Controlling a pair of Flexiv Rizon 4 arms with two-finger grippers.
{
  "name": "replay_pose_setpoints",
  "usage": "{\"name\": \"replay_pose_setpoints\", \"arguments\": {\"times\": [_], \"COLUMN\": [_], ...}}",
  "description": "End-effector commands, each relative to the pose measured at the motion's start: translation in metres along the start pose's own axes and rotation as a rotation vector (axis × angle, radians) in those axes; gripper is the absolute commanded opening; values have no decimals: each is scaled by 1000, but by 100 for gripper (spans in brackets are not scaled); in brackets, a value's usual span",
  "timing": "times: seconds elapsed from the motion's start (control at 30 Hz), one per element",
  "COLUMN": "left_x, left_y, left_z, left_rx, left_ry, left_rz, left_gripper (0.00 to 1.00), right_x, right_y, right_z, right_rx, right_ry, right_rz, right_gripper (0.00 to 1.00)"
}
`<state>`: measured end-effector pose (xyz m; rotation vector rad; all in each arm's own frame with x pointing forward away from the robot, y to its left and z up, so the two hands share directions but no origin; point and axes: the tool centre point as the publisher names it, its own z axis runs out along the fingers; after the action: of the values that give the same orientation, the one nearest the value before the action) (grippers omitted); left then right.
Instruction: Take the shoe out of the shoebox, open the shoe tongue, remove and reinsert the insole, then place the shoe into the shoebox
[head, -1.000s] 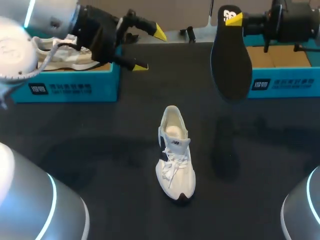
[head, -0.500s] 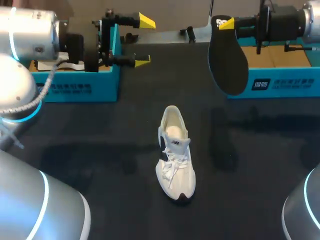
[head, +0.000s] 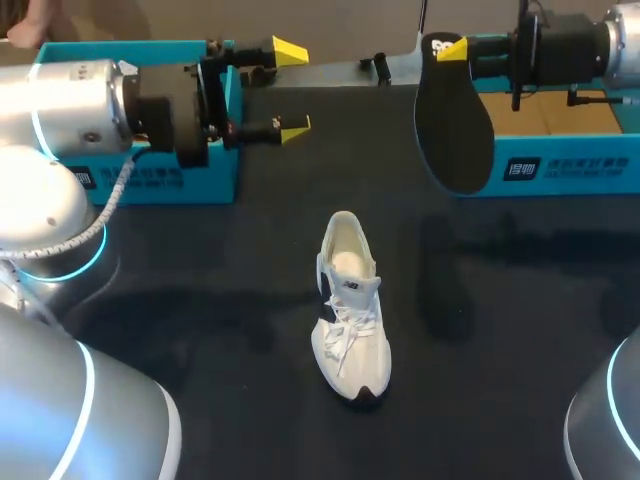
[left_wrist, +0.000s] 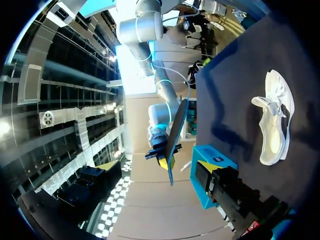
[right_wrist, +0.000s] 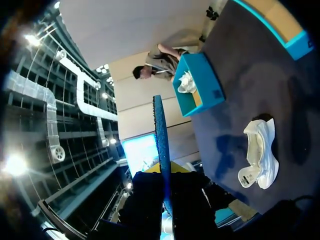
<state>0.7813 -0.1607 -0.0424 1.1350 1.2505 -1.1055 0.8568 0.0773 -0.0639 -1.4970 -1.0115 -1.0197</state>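
Right gripper (head: 450, 47) has its fingers clamped on the narrow top end of the dark insole (head: 452, 125), which hangs broad end down in the air in front of the right shoebox (head: 570, 170), well apart from the white shoe (head: 350, 305) sitting upright in the middle of the table (head: 200, 260). Left gripper (head: 293, 90) hovers just beside the left shoebox (head: 150, 182), fingers spread wide with nothing between them
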Motion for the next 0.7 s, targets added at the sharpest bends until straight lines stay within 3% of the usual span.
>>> {"name": "replay_pose_setpoints", "arguments": {"times": [0.03, 0.13, 0.37, 0.7], "left_x": [20, 32, 41, 44], "left_y": [-7, -9, -12, -13], "left_z": [8, 12, 22, 38], "left_rx": [16, 27, 32, 49], "left_ry": [-68, -80, -106, -122], "left_rz": [-34, 21, 41, 54], "left_gripper": [100, 100, 100, 100], "right_x": [-4, -4, 4, 1], "right_y": [-4, -1, 3, -5], "right_z": [14, 20, 36, 65], "right_rx": [-53, -75, -62, -11], "right_ry": [20, 55, 23, -8], "right_rz": [50, 68, 67, 106], "right_gripper": [0, 0, 0, 0]}}
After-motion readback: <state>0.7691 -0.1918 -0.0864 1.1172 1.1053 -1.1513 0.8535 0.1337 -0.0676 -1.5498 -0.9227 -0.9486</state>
